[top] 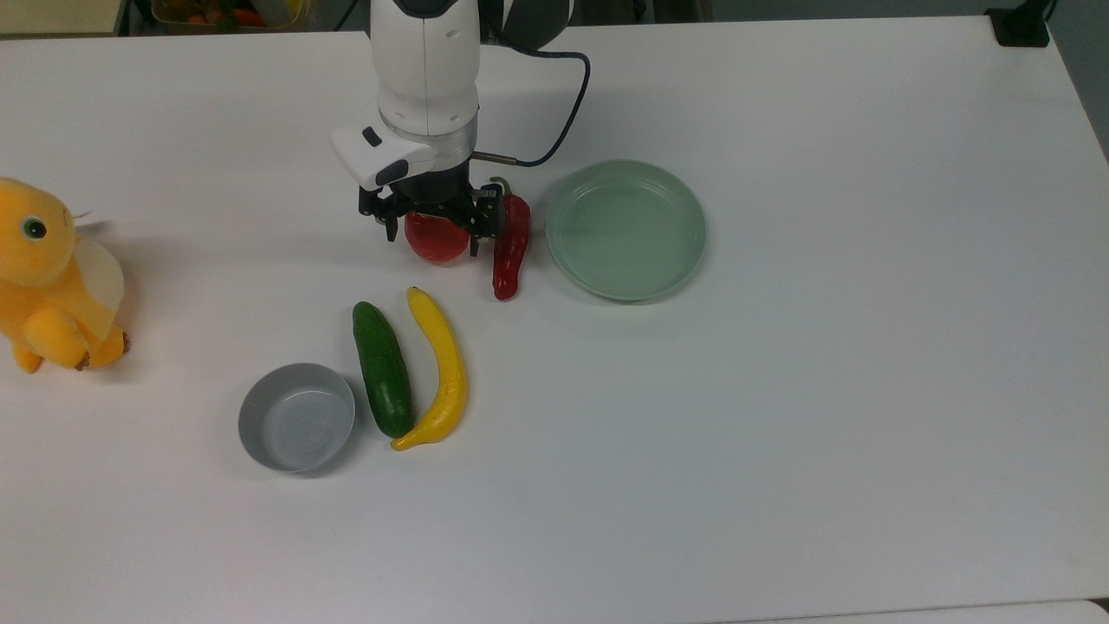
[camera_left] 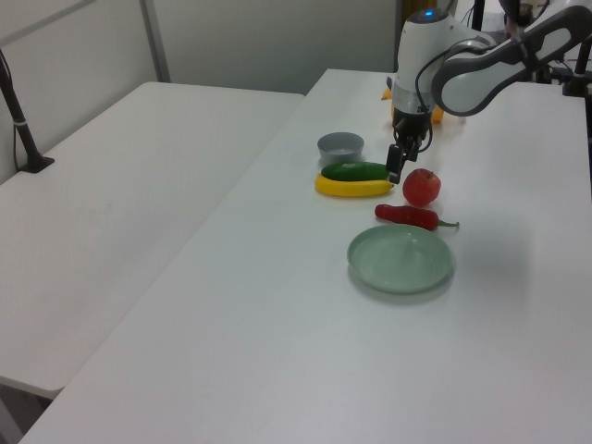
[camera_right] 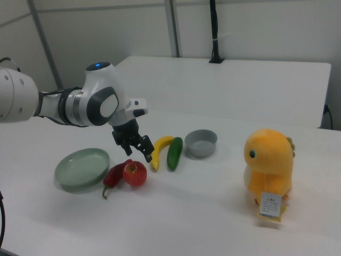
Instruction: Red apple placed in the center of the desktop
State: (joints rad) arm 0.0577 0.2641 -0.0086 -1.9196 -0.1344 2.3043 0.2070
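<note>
In the top view we saw the gripper (top: 431, 227) directly over the red apple (top: 436, 243), its black fingers (top: 392, 228) spread apart on either side of the fruit and covering its upper part. The apple sat on the desktop (top: 780, 433) just beside a red chili pepper (top: 509, 244), on the top view's left of it. A pale green plate (top: 625, 229) lay further to the top view's right of the pepper. Below the apple a yellow banana (top: 440, 368) and a green cucumber (top: 381, 367) lay side by side, with a grey bowl (top: 296, 417) next to the cucumber. A yellow plush toy (top: 48, 277) stood at the top view's left edge.

In the left view we found the gripper (camera_left: 396, 165) raised off the table and apart from the apple (camera_left: 421, 187) — its jaws were wide open and held nothing. The apple rested on the desktop (camera_left: 277, 351), between the banana (camera_left: 351, 187) and the chili pepper (camera_left: 407, 216), with the plate (camera_left: 400, 260) nearer the camera.

In the right view we saw the gripper (camera_right: 137, 147) hanging open just above the apple (camera_right: 135, 173) — clear of it. The apple stood upright on the desktop (camera_right: 186, 224), close to the chili pepper (camera_right: 113, 176).
</note>
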